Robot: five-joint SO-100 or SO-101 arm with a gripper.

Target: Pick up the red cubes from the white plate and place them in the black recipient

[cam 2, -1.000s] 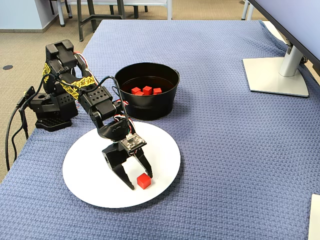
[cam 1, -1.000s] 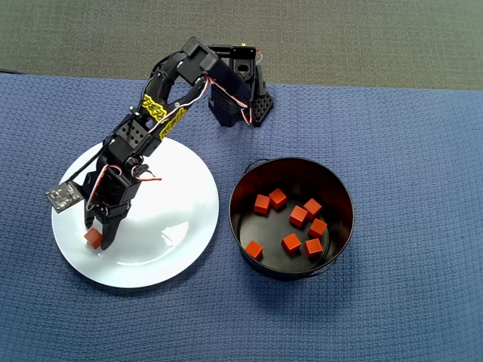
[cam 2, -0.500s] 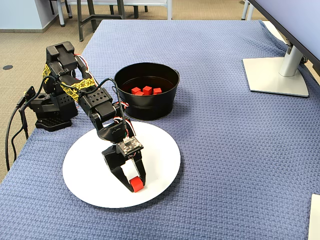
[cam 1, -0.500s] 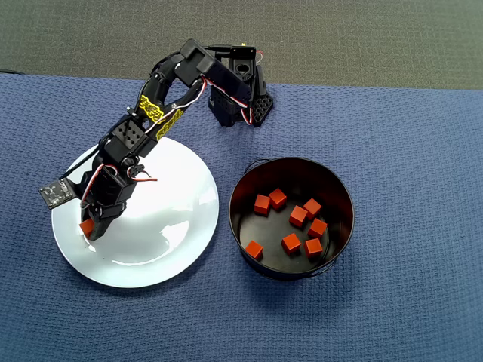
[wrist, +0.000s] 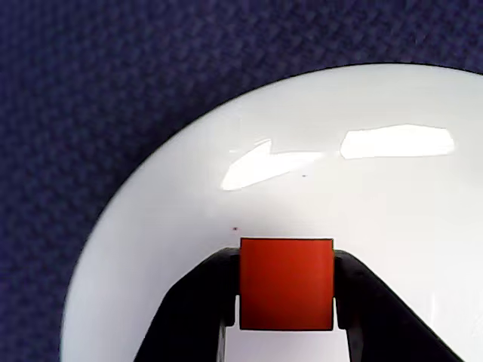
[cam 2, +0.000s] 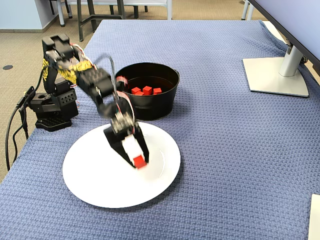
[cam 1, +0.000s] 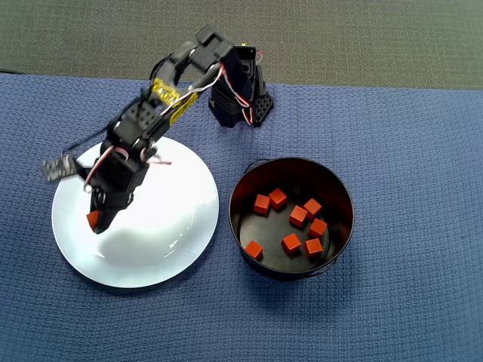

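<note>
My gripper (wrist: 287, 290) is shut on one red cube (wrist: 287, 283), whose sides are pinched between the two black fingers (wrist: 204, 294). In the overhead view the gripper (cam 1: 95, 221) hangs over the left part of the white plate (cam 1: 173, 226) with the cube (cam 1: 92, 219) at its tip. The fixed view shows the cube (cam 2: 139, 161) lifted a little above the plate (cam 2: 90, 175), with the arm blurred. No other cube lies on the plate. The black recipient (cam 1: 343, 196) stands right of the plate and holds several red cubes (cam 1: 291, 243); the fixed view shows it (cam 2: 150, 107) behind the plate.
The arm's base (cam 1: 241, 94) stands at the back edge of the blue cloth (cam 1: 407, 151). A monitor foot (cam 2: 277, 75) sits at the right in the fixed view. The table's left edge runs beside the base (cam 2: 52, 107).
The gripper closed on the last cube on the plate, then rose with it. The cubes in the pot have not moved.
</note>
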